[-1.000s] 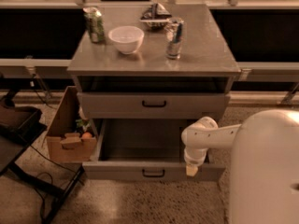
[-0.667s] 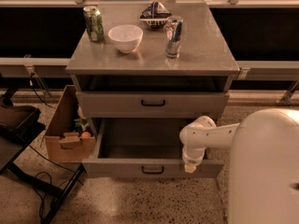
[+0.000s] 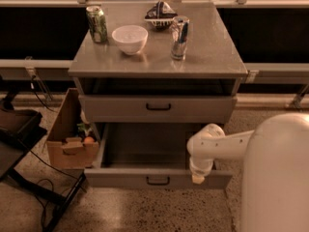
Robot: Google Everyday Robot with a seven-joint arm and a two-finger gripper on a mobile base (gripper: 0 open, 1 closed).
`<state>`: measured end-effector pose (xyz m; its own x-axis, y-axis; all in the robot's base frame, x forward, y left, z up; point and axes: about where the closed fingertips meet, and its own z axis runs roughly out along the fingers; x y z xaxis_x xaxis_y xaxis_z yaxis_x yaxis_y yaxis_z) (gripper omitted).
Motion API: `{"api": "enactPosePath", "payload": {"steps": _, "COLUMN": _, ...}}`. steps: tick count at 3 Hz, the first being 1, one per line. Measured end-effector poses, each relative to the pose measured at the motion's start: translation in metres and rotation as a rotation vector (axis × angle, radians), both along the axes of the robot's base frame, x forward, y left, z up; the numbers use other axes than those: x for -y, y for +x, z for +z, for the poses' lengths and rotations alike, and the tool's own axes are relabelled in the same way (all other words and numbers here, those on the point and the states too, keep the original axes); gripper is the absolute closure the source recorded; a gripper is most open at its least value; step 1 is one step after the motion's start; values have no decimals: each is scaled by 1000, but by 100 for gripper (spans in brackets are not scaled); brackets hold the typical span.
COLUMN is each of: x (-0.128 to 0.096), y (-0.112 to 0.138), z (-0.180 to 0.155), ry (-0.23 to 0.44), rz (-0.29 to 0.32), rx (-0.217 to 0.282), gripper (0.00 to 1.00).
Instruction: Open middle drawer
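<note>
The hand (image 3: 198, 178), of which open or closed cannot be told, is held pointing down at, perhaps touching, the right front edge of the middle drawer (image 3: 145, 151), which is pulled well out beneath the closed upper drawer (image 3: 193, 109) and the bench (image 3: 212, 47).

A: What differs from a second ago?
B: Very little. The claw (image 3: 198, 179), at the right end of the middle drawer's (image 3: 145, 149) front, hangs a shade lower in the view than it did.
A: And the drawer itself?
B: Its front sits a touch nearer the bottom edge of the view than before, drawn out slightly further. The shift is small.
</note>
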<state>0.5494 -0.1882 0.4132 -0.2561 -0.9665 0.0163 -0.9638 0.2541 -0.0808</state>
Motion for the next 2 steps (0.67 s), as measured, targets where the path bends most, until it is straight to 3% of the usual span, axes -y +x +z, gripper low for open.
{"api": "enactPosePath", "payload": {"steps": 2, "x": 1, "y": -9, "z": 1, "ry": -8, "rz": 6, "rx": 13, "gripper": 100}}
